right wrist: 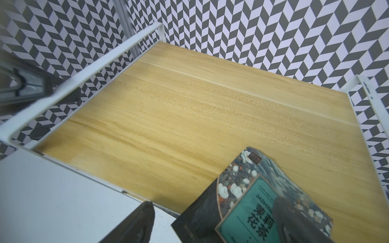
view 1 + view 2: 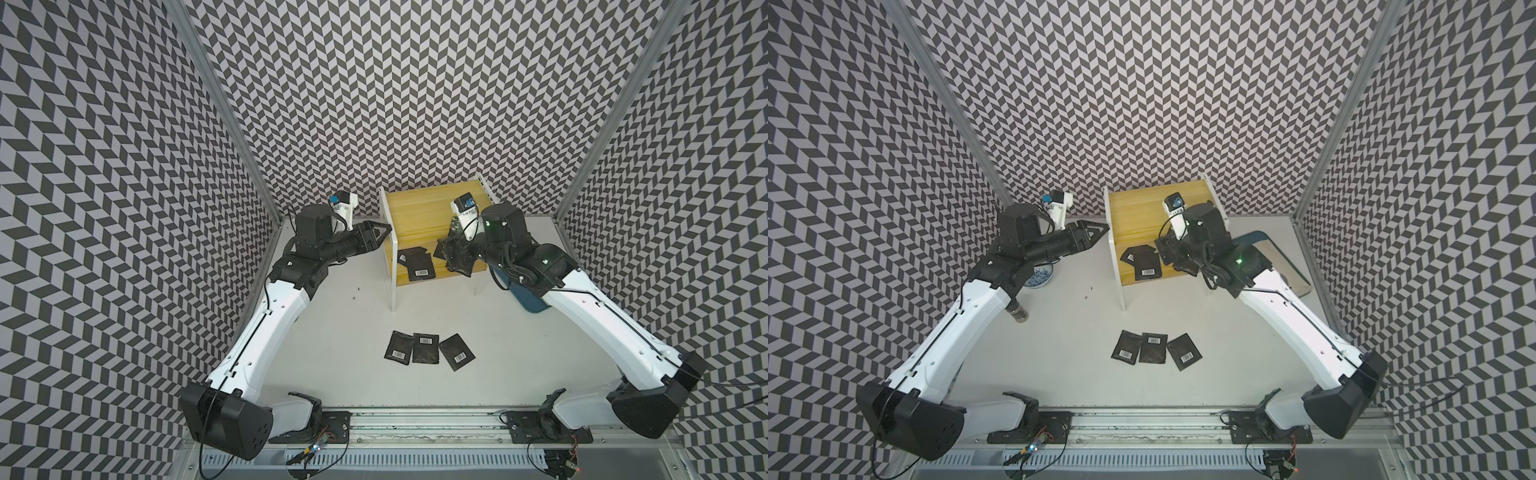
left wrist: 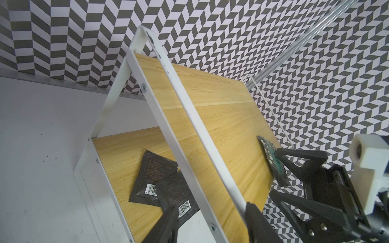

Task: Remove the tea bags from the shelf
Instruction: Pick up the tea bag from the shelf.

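Green bag [image 1: 252,206] overhangs shelf [image 2: 419,212] top, right gripper [image 3: 274,171] wide around it. Two bags [image 2: 419,268] on lower board [image 2: 444,276] behind frame leg [image 3: 189,117]; left gripper [image 2: 385,231] half-open outside. Three bags [image 2: 426,350] on table [image 2: 353,332]. Tray [image 2: 528,301] under right arm [image 2: 602,316].

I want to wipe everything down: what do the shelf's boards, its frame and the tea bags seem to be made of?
The shelf boards look like wood, pale yellow and matte: grain lines and plank seams show. The frame is likely white-painted metal: thin flat strip, screws, dark chipped spots. The tea bags seem plastic or foil film: black, crinkled, faintly shiny, barcode printed.
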You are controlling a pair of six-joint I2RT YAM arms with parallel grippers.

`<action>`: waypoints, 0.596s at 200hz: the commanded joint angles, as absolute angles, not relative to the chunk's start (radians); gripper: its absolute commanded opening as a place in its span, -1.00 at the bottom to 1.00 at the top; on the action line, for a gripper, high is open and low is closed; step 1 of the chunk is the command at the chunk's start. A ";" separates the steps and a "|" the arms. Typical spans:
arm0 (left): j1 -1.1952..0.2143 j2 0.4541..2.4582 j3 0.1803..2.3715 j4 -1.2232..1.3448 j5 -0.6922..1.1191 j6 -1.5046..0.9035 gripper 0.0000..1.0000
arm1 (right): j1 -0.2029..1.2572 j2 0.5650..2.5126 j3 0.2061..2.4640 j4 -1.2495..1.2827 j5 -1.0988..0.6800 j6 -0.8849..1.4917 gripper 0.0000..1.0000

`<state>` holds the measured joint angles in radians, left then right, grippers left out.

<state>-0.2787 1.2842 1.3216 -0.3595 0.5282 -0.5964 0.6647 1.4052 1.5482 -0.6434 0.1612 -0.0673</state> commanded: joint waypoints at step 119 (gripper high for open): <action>-0.267 1.265 1.286 -0.368 0.542 -0.601 0.06 | 0.712 1.383 1.492 -0.813 0.251 -0.084 -0.03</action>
